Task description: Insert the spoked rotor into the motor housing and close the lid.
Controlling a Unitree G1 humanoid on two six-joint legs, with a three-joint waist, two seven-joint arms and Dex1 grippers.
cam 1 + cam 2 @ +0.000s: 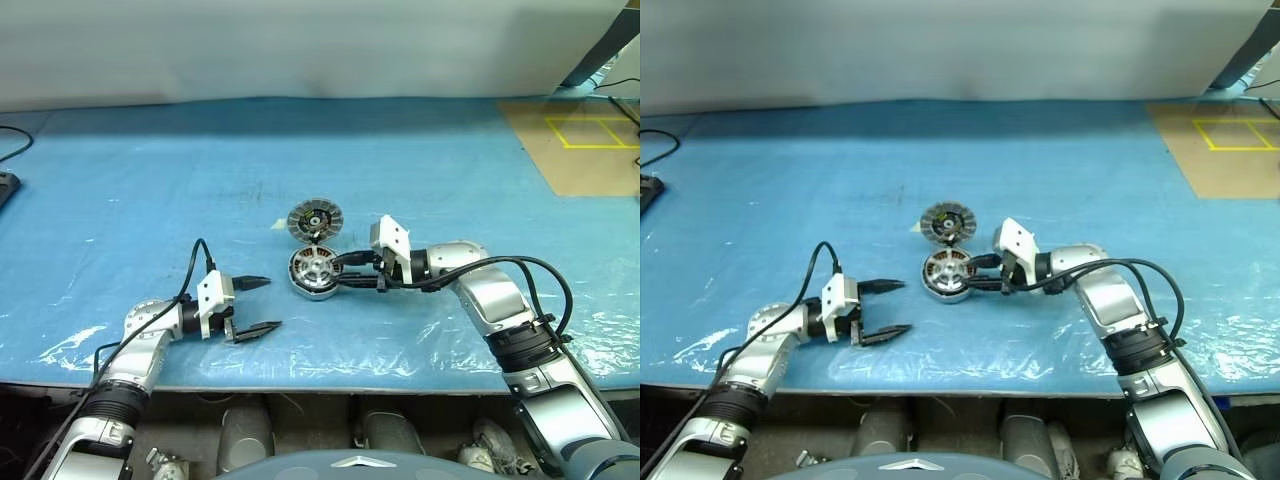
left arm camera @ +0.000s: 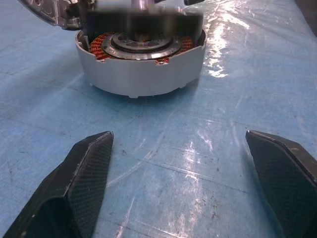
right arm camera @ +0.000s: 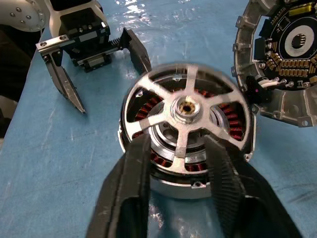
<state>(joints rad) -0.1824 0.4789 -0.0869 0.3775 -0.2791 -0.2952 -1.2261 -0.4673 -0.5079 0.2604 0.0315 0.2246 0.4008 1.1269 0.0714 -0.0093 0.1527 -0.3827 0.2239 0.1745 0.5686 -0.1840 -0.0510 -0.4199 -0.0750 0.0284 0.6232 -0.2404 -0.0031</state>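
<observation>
Bright, even light washes the blue plastic sheet (image 1: 300, 160) from above, and its wrinkles throw white glare along the near edge and the right side. Shadows are soft and short, tucked just under the left gripper (image 1: 256, 305) and the motor housing (image 1: 315, 272). In the left wrist view the spoked rotor (image 2: 143, 22) smears into a dark blur while the housing's wall stays crisp. In the right wrist view the spokes look slightly soft, and the near fingers (image 3: 133, 188) are out of focus.
</observation>
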